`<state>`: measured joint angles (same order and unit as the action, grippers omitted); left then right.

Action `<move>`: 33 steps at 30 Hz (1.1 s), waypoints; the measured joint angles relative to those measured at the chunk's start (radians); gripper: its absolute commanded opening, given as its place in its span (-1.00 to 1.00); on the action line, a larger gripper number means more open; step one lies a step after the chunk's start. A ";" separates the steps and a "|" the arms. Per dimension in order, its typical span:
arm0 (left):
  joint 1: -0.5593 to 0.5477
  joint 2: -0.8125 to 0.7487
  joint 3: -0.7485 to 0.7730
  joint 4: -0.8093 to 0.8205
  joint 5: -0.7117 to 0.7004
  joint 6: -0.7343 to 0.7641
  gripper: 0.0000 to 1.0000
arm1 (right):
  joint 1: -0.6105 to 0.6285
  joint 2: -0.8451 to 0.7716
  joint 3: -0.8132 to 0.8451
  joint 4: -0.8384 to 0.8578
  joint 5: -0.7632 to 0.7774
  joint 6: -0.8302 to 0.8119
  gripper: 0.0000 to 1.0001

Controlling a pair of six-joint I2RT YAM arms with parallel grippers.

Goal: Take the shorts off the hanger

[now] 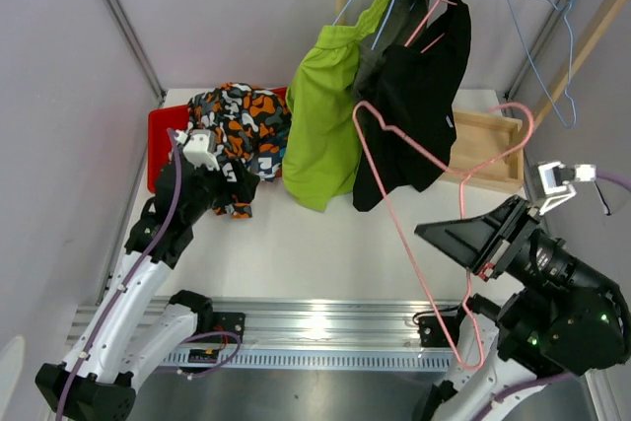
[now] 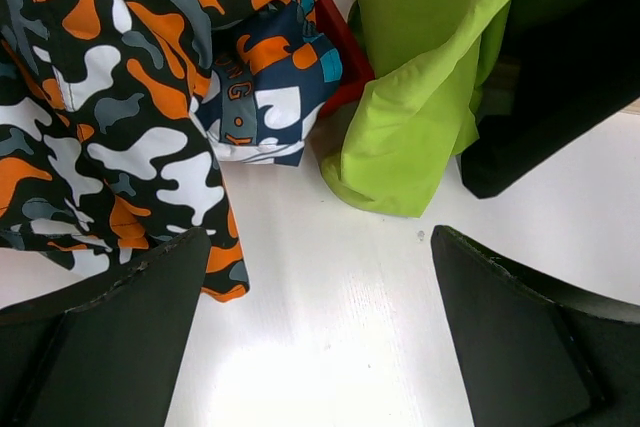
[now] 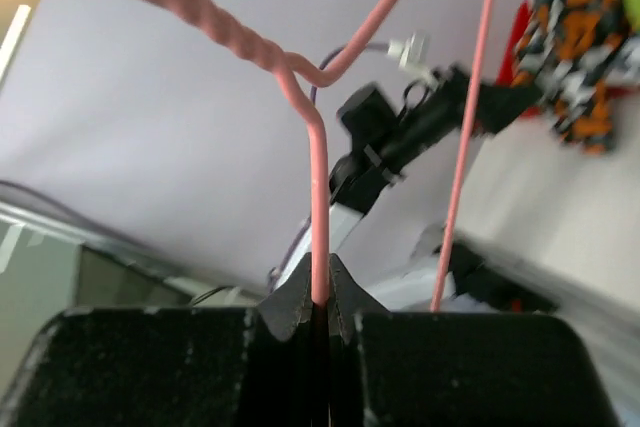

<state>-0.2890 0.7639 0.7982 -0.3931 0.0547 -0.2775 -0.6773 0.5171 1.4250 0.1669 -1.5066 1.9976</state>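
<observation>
Right fingers (image 3: pixel 285 309) pinch pink wire hanger (image 3: pixel 318 197) (shoulder); left fingers (image 2: pixel 110 337) gape near seemingly soft camouflage shorts (image 2: pixel 100 97).

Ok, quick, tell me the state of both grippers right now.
Left gripper: open, holding nothing.
Right gripper: closed on the pink hanger.
</observation>
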 measured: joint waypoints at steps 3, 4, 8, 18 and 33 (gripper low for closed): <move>-0.003 0.000 0.000 -0.001 0.000 0.000 0.99 | 0.107 -0.086 -0.099 -0.165 0.007 0.001 -1.00; -0.004 0.000 0.000 -0.002 0.000 0.000 0.98 | 0.129 -0.129 -0.133 -0.230 0.012 0.001 -1.00; -0.005 -0.001 0.000 -0.002 0.000 -0.001 0.99 | 0.210 -0.394 -0.216 -0.379 0.006 0.003 -1.00; -0.010 -0.014 0.000 -0.005 0.002 -0.001 0.99 | 0.271 -0.493 -0.005 -0.533 -0.013 0.003 -1.00; -0.030 -0.019 0.000 -0.005 0.027 -0.001 0.99 | 0.063 0.151 0.920 -0.138 -0.005 0.001 -1.00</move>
<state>-0.3191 0.7452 0.7982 -0.3977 0.0822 -0.2787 -0.6140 0.6685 2.3451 0.0288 -1.5120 1.9987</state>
